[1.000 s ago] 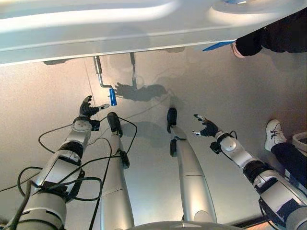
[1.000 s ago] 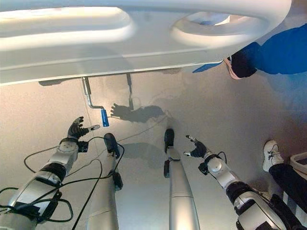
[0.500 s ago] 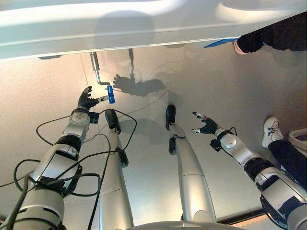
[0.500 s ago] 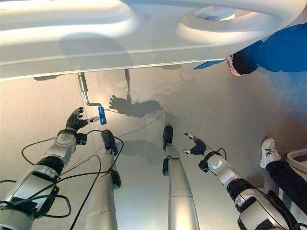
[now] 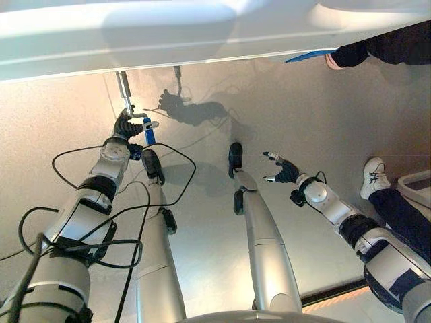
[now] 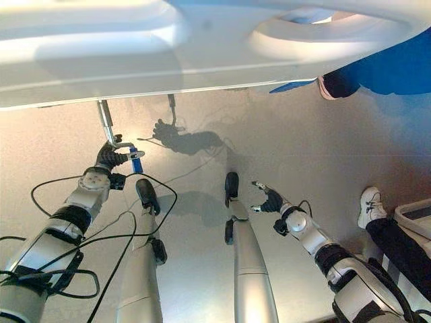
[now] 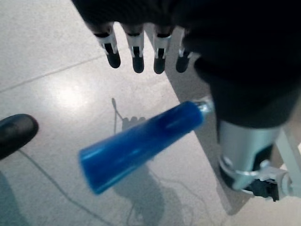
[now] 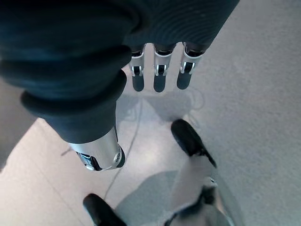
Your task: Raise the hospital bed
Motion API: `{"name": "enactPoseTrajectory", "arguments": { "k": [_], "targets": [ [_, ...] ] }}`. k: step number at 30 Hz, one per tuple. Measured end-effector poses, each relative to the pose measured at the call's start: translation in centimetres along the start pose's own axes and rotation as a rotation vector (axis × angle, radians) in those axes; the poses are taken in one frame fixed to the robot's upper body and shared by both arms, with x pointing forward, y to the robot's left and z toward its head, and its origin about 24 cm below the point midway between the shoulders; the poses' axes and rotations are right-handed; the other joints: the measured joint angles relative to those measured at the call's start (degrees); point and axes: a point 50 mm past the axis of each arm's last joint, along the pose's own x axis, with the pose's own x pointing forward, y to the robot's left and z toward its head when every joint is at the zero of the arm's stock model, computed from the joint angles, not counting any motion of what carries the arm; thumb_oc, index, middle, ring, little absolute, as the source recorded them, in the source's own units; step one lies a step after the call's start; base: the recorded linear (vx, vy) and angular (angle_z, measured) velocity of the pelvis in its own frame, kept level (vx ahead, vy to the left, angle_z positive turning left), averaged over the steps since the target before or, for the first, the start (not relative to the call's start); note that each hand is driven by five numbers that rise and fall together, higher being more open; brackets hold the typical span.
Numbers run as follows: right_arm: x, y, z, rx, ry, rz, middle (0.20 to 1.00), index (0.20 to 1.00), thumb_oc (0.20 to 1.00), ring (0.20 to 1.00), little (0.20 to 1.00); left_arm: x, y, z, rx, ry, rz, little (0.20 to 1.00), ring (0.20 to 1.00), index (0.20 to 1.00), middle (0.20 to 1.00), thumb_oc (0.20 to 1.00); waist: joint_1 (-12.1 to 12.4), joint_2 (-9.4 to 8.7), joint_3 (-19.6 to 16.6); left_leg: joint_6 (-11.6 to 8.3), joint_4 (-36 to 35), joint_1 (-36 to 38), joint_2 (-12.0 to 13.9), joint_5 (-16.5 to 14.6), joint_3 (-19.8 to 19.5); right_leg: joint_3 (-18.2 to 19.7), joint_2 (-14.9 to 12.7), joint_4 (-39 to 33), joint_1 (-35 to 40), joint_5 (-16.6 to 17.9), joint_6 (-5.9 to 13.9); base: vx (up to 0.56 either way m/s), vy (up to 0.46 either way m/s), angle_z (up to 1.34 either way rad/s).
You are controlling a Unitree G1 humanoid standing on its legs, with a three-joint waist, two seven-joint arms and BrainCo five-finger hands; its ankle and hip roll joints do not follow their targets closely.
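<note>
Our left hand (image 5: 126,126) is at the blue cylindrical plastic grip (image 7: 136,143) of the bent metal crank (image 5: 124,88), fingers (image 7: 137,55) straight and thumb apart, nothing clasped. The crank hangs beneath the white moulded footboard of the hospital bed (image 5: 168,40). Our right hand (image 5: 285,171) hovers open over the grey floor (image 5: 269,108), holding nothing.

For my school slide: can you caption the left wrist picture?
Open left robot hand reaching around the blue crank handle.
</note>
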Motion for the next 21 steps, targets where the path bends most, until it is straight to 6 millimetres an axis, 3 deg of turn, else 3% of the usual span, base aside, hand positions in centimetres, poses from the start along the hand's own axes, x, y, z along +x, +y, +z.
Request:
{"name": "enactPoseTrajectory", "arguments": {
  "k": [8, 21],
  "targets": [
    [0.1, -0.1, 0.1, -0.007, -0.004, 0.003, 1.000, 1.000, 1.000, 1.000, 1.000, 0.2, -1.3, 1.2, 0.043, -0.036, -0.046, 1.000, 1.000, 1.000, 1.000, 1.000, -0.1, -0.03, 0.0, 0.06, -0.4, 0.0, 0.0, 0.6, 0.0, 0.0, 0.0, 0.1, -0.3, 0.3, -0.06, 0.01, 0.005, 0.00],
    [0.2, -0.1, 0.9, -0.014, -0.033, 0.009, 1.000, 1.000, 1.000, 1.000, 1.000, 0.2, -1.4, 0.5, 0.050, 0.012, -0.072, 1.000, 1.000, 1.000, 1.000, 1.000, -0.2, -0.09, -0.1, 0.15, -0.8, -0.8, -0.1, 0.7, 0.1, 0.1, 0.1, -1.0, -0.9, 0.9, 0.04, 0.01, 0.001, 0.00]
  ]
}}
